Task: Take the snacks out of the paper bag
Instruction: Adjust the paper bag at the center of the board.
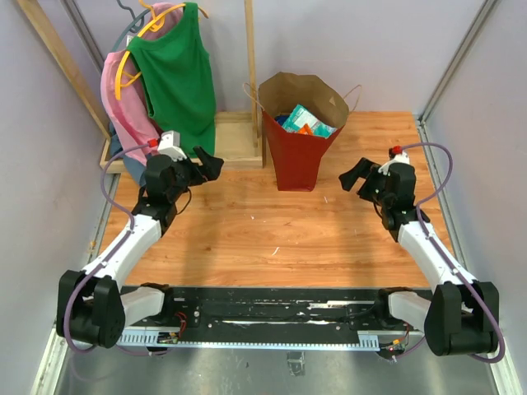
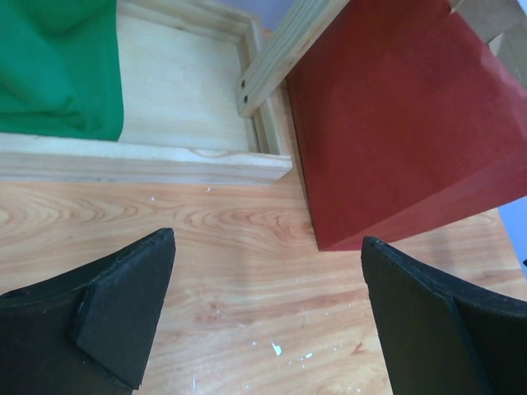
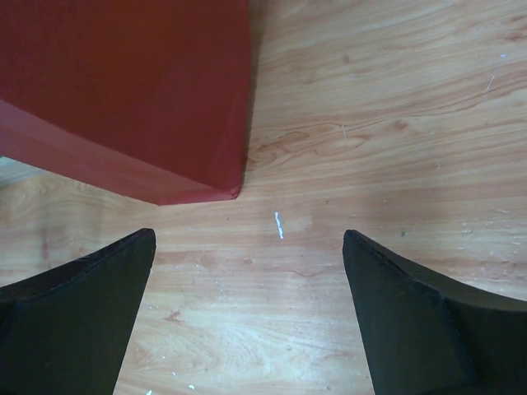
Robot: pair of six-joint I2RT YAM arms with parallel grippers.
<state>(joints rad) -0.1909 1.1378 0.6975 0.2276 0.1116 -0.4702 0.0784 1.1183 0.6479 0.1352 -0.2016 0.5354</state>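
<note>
The red paper bag [image 1: 298, 156] stands upright at the back middle of the table, its brown mouth open. Teal and blue snack packets [image 1: 306, 121] show inside its mouth; the rest of the snacks are hidden in it. My left gripper [image 1: 211, 164] is open and empty, to the left of the bag and apart from it. My right gripper [image 1: 352, 174] is open and empty, to the right of the bag. The bag's red wall shows in the left wrist view [image 2: 395, 123] and in the right wrist view [image 3: 123, 90], ahead of the open fingers.
A wooden rack [image 1: 235, 136] with a green garment [image 1: 177, 74] and a pink garment [image 1: 123, 107] stands at the back left, close beside the bag. Its wooden base [image 2: 165, 156] lies ahead of the left gripper. Grey walls close in both sides.
</note>
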